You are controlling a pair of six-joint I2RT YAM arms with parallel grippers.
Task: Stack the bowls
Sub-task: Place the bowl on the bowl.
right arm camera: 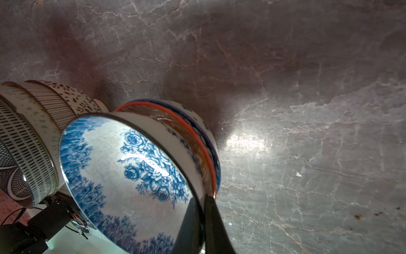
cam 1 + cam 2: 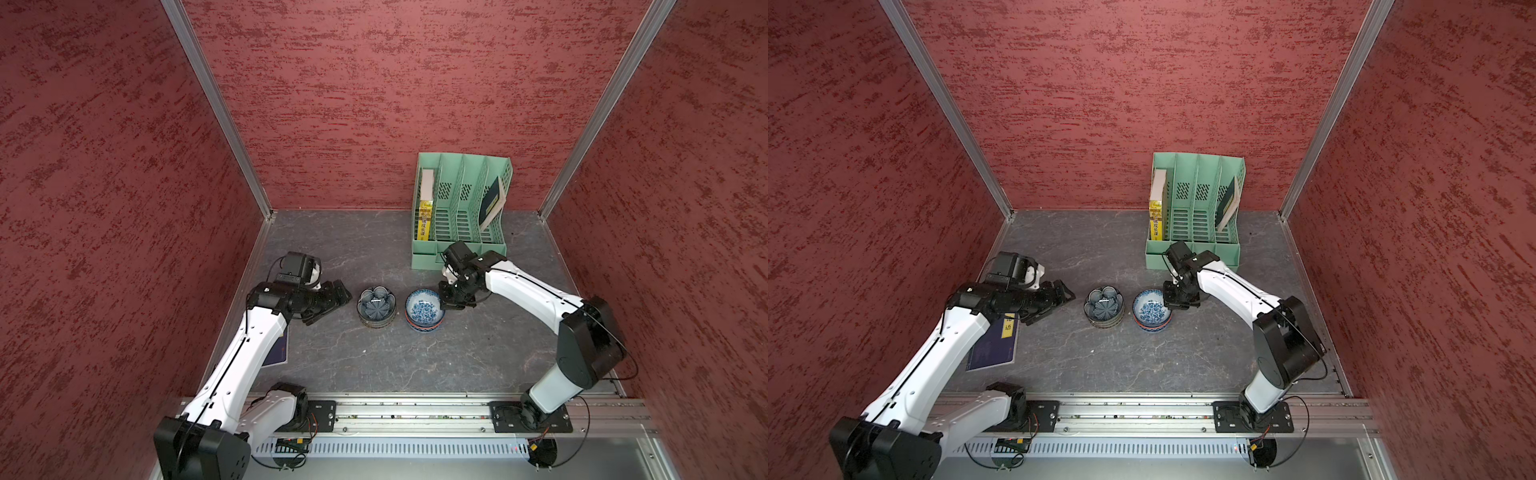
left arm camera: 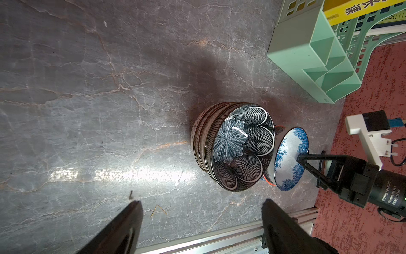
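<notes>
While pinching narrow with the right gripper (image 2: pixel 444 306), held the rim of the blue-white floral bowl (image 2: pixel 422 309), one finger inside, one outside. Found that bowl topping an orange-rimmed bowl (image 1: pixel 197 154) at the middle of the table (image 2: pixel 374 365), in front of the mint-green file rack (image 2: pixel 457 216) by the far edge. Spread the left gripper (image 2: pixel 330 305) wide, holding nothing, just beside the dark flower-shaped bowl (image 2: pixel 376 305) crowning the neighbouring stack toward the left edge.
</notes>
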